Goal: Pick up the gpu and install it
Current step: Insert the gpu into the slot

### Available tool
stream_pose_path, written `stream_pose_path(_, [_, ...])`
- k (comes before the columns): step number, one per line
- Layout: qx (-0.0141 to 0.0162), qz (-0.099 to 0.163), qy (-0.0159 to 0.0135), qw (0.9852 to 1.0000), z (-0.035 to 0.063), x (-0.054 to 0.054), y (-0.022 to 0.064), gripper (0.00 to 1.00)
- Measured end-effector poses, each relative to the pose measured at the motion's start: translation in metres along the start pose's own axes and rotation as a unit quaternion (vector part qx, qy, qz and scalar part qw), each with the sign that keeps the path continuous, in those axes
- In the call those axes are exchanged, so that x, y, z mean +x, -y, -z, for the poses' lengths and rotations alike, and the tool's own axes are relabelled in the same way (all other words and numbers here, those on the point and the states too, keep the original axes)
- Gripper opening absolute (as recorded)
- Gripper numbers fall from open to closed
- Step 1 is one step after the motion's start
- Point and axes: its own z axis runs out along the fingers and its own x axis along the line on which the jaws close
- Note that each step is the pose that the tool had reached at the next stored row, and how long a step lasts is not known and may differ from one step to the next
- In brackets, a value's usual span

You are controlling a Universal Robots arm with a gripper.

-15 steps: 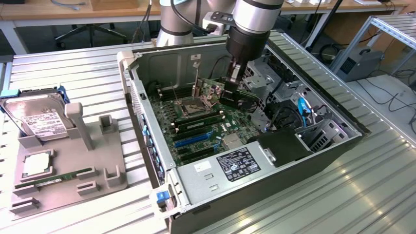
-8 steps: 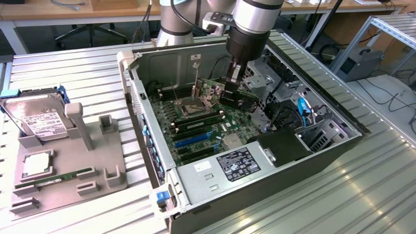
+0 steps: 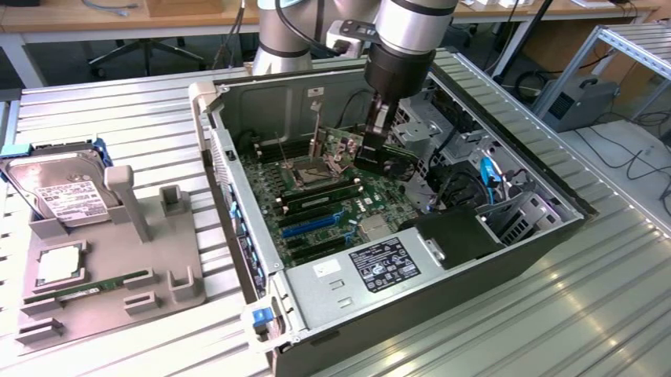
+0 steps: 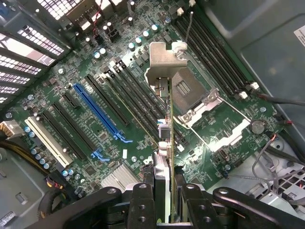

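The gripper (image 3: 378, 129) hangs inside the open computer case (image 3: 524, 236), its fingers (image 4: 143, 205) closed narrowly on the upper edge of the gpu (image 3: 367, 153). The card is held on edge, clear of the board, and in the wrist view it runs straight away from the gripper as a thin line ending in its silver bracket (image 4: 164, 62).

Directly beneath the held card lies the motherboard (image 4: 119, 95), with the open CPU socket (image 4: 190, 93) just to one side of the card's line and the long dark slots close on the other. A little farther off on that side sit the blue expansion slot (image 4: 97, 112) and, beyond it, a white slot (image 4: 47, 140).

Past the gripper toward the exterior view's right, blue cables (image 3: 488, 177) and the drive cage occupy the case's end; nearer the camera is a labelled grey unit (image 3: 383, 263).

Well apart from the gripper, outside the case toward the exterior view's left, a grey parts fixture (image 3: 105, 275) rests on the metal worktop (image 3: 608, 314). It holds a hard drive (image 3: 63, 192), a processor (image 3: 61, 265) and a memory stick (image 3: 89, 289).
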Motion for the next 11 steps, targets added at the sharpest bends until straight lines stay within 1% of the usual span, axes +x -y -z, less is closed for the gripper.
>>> stream_pose_path(11, [0.0002, 0.015, -0.0006, 0.9999, -0.0006, 0.0, 0.0, 0.27])
